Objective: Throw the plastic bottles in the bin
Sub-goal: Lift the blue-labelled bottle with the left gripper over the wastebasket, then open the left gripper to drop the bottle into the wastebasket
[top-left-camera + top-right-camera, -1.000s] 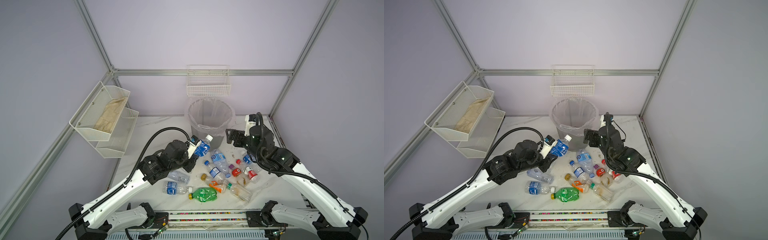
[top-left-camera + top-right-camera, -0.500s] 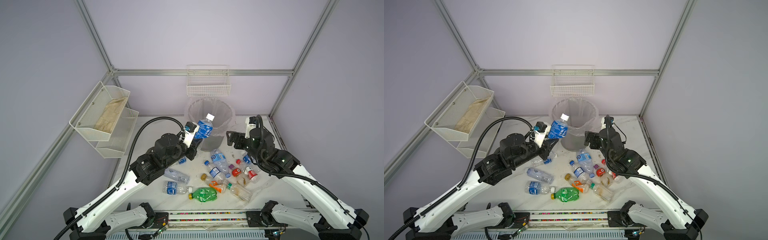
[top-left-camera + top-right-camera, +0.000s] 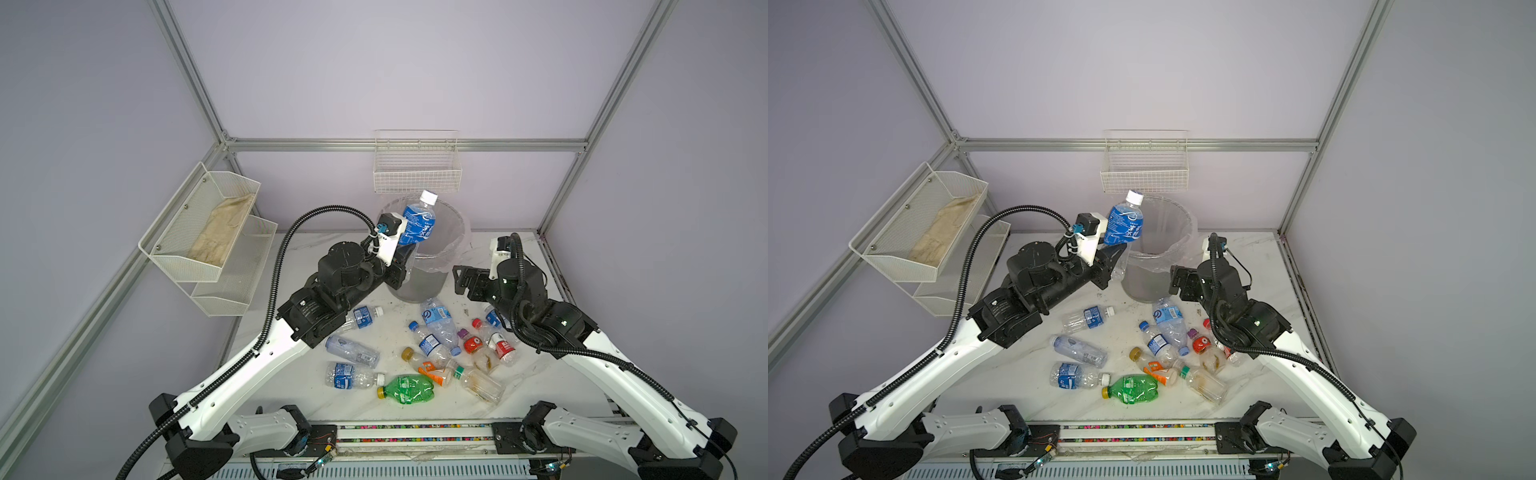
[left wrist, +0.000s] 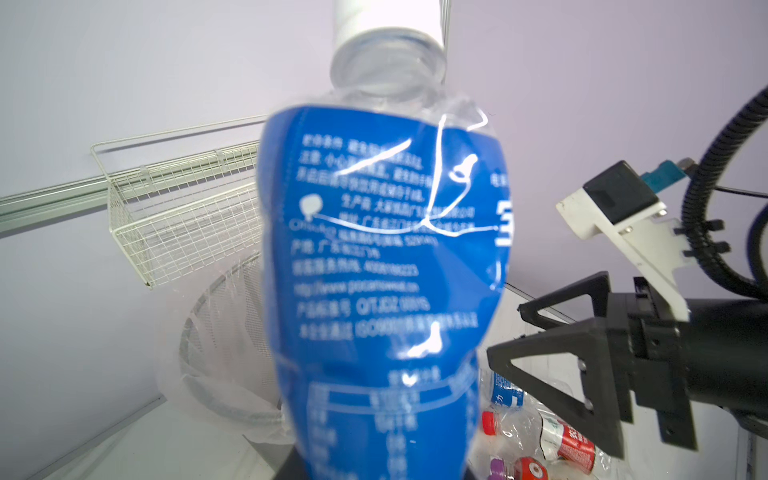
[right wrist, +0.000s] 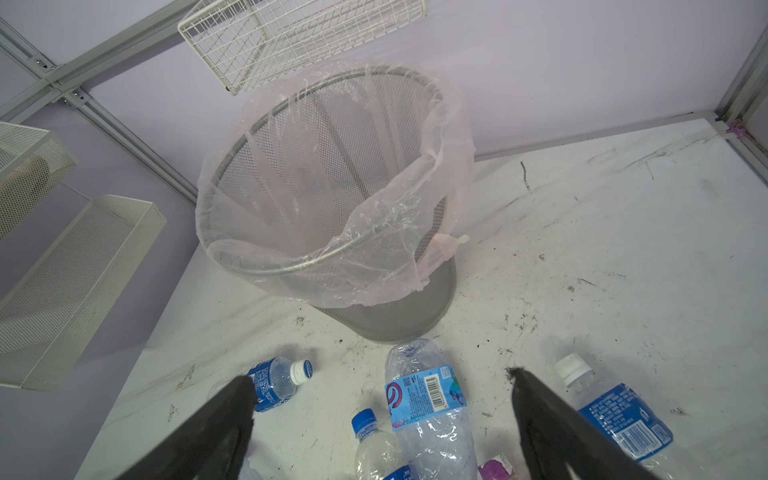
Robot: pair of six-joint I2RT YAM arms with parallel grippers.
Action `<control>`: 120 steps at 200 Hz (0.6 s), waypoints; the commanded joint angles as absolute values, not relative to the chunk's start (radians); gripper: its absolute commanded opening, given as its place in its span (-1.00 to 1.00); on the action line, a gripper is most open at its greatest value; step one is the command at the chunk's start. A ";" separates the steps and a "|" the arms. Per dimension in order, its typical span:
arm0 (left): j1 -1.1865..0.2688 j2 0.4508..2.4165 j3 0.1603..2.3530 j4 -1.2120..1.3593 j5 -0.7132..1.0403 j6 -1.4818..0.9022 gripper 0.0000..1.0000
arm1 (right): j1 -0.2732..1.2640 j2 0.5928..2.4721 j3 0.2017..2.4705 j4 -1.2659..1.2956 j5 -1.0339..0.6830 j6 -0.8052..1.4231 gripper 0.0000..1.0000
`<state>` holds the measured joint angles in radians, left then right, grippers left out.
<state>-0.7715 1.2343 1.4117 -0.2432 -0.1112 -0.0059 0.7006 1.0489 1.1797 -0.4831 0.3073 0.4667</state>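
Fingers of the left gripper (image 3: 407,252): clamped on the lower body of one blue-labelled bottle (image 3: 418,226), which is tilted with its white cap up and raised at the near-left rim of the bin (image 3: 420,283). Fingers of the right gripper (image 5: 380,379): spread wide, holding nothing, raised to the near right of the bin above loose bottles. Bin: grey mesh, clear liner, upright at the far centre of the table (image 3: 519,257). Other plastic bottles (image 3: 436,328): lying scattered on the near side of the bin, a green bottle (image 3: 407,388) nearest the front edge. Wire basket (image 3: 417,174): on the far wall above the bin.
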 commanded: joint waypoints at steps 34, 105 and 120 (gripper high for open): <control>-0.629 1.443 1.652 -0.153 0.027 -0.065 -0.50 | 0.701 1.024 1.214 -0.513 0.313 0.480 0.95; -0.595 1.603 1.918 -0.410 0.006 -0.062 1.00 | 0.701 1.004 1.239 -0.540 0.314 0.494 0.95; -0.601 1.557 1.879 -0.392 0.003 -0.049 1.00 | 0.701 1.017 1.242 -0.531 0.310 0.487 0.95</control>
<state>-0.5888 1.6859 1.8179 -0.4110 -0.0048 -0.0669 0.7006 1.0142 1.2190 -0.5152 0.3023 0.4824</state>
